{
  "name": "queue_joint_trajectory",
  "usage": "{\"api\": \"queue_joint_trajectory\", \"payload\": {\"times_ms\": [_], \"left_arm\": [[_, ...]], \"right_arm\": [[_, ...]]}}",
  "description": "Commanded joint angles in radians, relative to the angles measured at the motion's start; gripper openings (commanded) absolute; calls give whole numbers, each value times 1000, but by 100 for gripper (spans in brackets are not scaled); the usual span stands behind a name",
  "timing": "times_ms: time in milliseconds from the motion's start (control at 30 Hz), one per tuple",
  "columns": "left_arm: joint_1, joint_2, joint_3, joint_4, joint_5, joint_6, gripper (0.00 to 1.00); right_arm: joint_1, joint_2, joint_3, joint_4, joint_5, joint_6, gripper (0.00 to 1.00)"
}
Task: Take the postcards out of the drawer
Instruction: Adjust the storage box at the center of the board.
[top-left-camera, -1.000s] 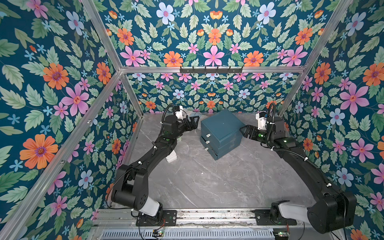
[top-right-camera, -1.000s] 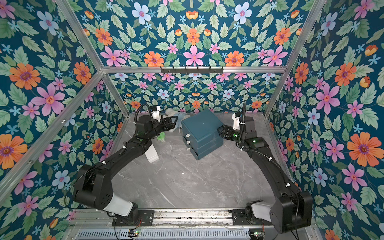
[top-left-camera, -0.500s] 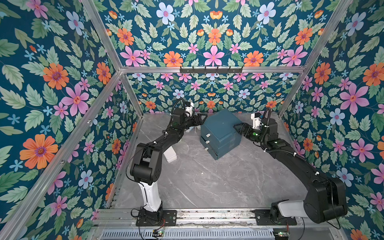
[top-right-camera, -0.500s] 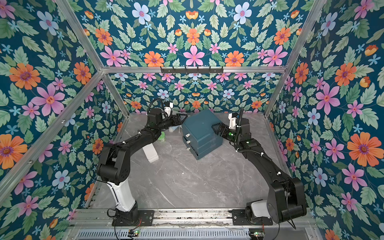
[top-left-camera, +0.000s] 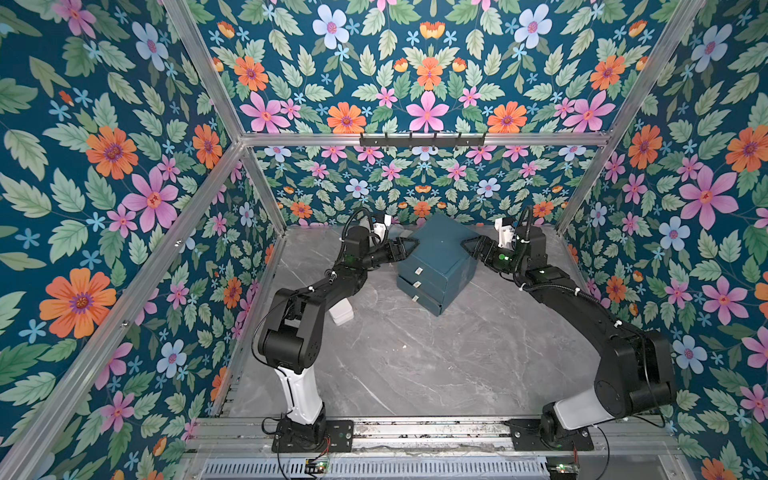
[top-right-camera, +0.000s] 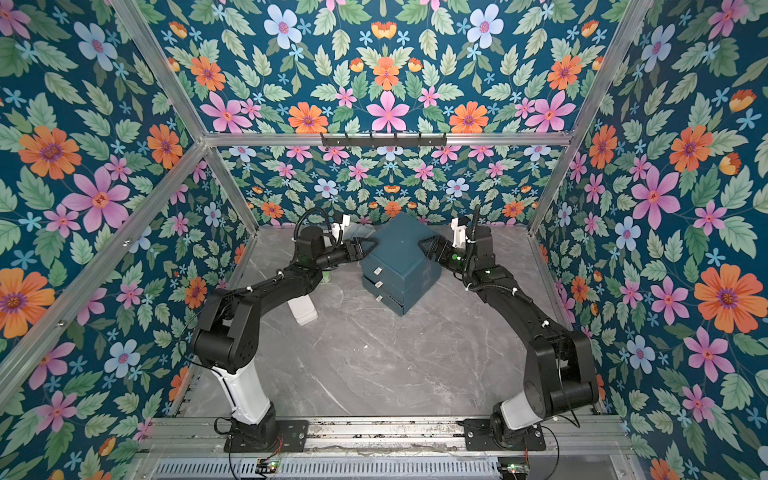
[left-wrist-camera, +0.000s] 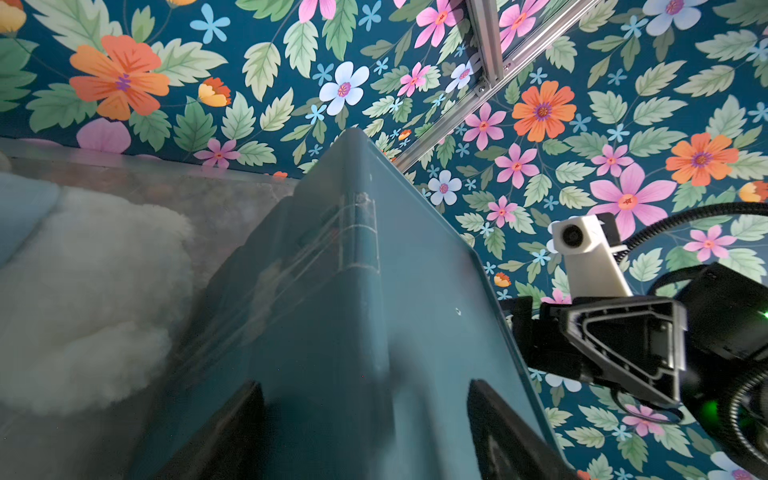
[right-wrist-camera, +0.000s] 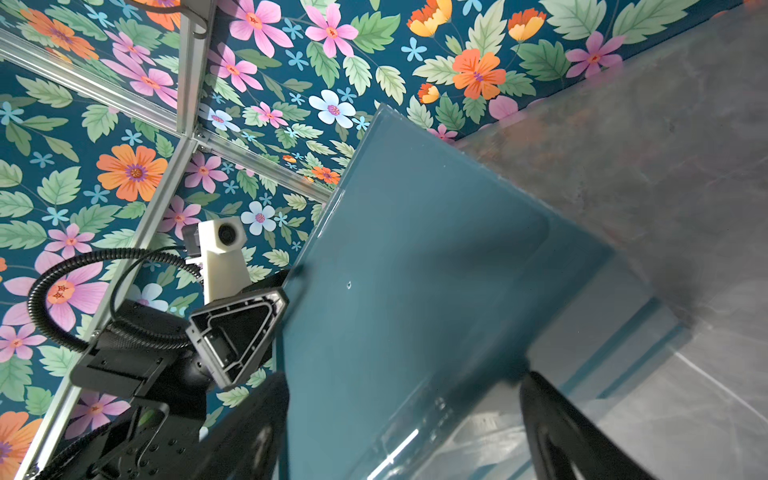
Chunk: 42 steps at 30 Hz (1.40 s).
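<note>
Left gripper (top-left-camera: 408, 246) and right gripper (top-left-camera: 468, 246): jaws spread wide, each astride an upper corner of the teal cabinet (top-left-camera: 440, 253); whether they clamp it cannot be told. Left arm (top-left-camera: 324, 289) and right arm (top-left-camera: 582, 303) reach in low from the near rail (top-left-camera: 428, 430), elbows bent. The cabinet's bottom drawer is slightly open; postcards out of sight.
</note>
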Motion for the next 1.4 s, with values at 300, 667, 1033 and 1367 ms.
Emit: {"api": "queue_joint_trajectory", "payload": {"times_ms": [300,667,1033,1367], "left_arm": [[-78,-172,-214,149,87,-149,80],[-90,-418,-305,-216,-72,49,84],[-18,-602,-283,-485,-329,202,91],[33,-455,-83,-495,-414,345,92]], "right_arm": [[12,129,148,-51,-161,-52,89],[101,327,395,-174,-230,-123,89],[129,386,585,-308,-159,-199,90],[127,82,407,-460,128,-360,98]]}}
